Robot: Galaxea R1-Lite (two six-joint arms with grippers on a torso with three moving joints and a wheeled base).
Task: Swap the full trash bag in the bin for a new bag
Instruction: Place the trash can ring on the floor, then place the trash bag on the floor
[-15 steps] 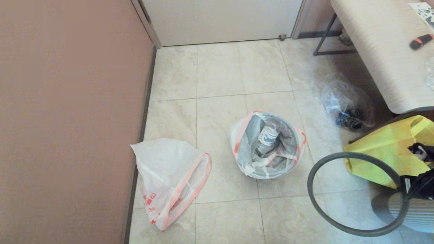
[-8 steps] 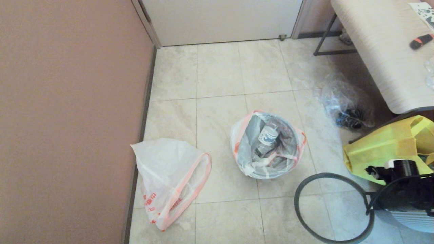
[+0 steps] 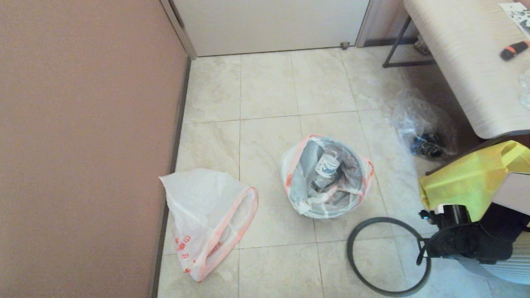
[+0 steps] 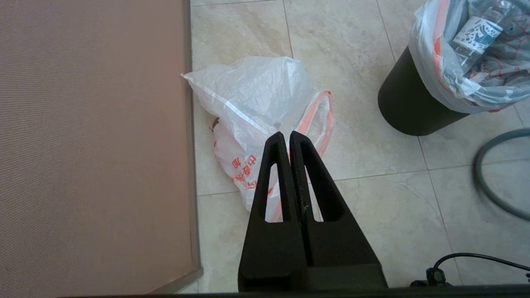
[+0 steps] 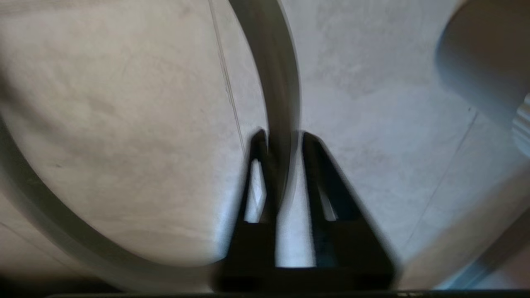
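The bin stands on the tiled floor with the full trash bag inside it, its orange-trimmed edge folded over the rim and a clear bottle showing. The new bag lies limp on the floor by the wall, well apart from the bin. The right gripper hangs low beside the bin, its fingers slightly parted around the dark grey hoop. The left gripper is held high, short of the new bag and pointing towards it, fingers pressed together on nothing.
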